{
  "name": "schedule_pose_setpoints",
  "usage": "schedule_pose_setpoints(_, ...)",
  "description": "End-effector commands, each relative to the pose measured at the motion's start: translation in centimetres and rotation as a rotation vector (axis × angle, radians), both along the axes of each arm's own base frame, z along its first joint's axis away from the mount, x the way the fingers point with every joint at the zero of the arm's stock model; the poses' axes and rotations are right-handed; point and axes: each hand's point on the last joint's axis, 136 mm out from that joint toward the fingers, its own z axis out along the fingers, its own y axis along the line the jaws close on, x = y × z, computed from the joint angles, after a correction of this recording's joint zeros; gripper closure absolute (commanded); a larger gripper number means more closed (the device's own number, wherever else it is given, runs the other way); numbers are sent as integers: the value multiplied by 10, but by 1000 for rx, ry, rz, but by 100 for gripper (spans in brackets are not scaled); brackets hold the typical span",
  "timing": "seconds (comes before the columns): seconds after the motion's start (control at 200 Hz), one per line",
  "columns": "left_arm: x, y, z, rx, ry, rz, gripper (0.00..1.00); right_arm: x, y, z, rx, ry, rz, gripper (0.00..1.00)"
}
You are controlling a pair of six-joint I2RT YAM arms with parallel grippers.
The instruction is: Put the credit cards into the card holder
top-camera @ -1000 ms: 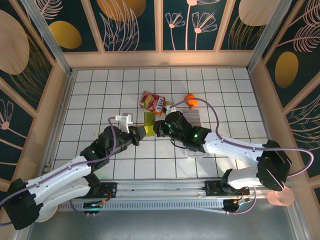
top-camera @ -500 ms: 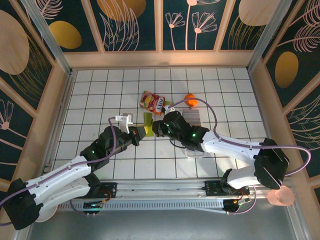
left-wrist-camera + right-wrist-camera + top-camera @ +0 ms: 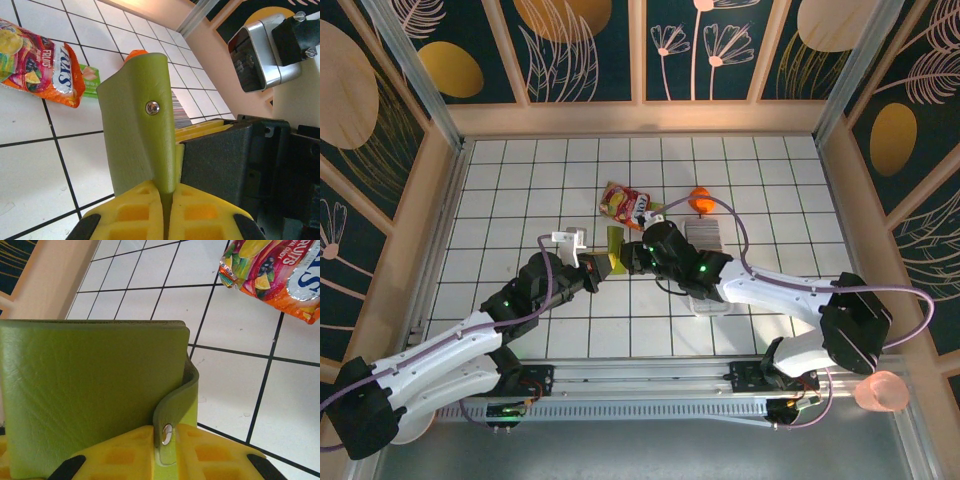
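Left gripper (image 3: 166, 212), jaws pressed all but together, pinches a thin flap of the olive-green card holder (image 3: 142, 135). The flap's metal snap stud (image 3: 152, 106) shows just above the yellow fingers (image 3: 132, 212). Facing it, the right gripper (image 3: 166, 455), jaws barely parted, nips the holder's narrow strap, and the broad green cover stands upright beside that strap.

Seen from above, the card holder (image 3: 613, 245) hangs between the two grippers over the middle of the table (image 3: 520, 180), lifted off the tiles. Gripping it at two places looks meant to steady the folded wallet and draw it open, since one arm alone could not part the fold. It appears closed, with no card in it.

The credit cards (image 3: 703, 232) sit packed on edge as a striped block on the table, just right of the right arm's wrist and apart from the holder. A bright snack packet (image 3: 628, 203) lies just beyond the holder toward the far edge. A small orange object (image 3: 700, 198) rests next to the cards on their far side.
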Motion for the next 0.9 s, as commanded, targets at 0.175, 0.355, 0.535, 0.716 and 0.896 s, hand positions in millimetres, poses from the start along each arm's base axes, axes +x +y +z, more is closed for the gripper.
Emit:
schedule_pose_setpoints(0.175, -5, -4, 31, -68, -78, -37, 100, 6, -4, -4, -44, -22, -38, 100)
schedule_pose_setpoints(0.355, 1, 4, 20, -34, -53, 24, 100, 17, -35, -12, -69, -39, -180, 100)
schedule_pose_setpoints(0.535, 6, 12, 4, 9, -9, 77, 100, 21, -54, -15, -50, -35, -240, 100)
schedule_pose_setpoints(0.716, 7, 15, -7, 15, 23, 98, 100, 20, -57, -19, -64, -31, -242, 100)
schedule_pose_setpoints(0.896, 7, 19, -12, 28, 40, 120, 100, 21, -62, -23, -72, -31, -256, 100)
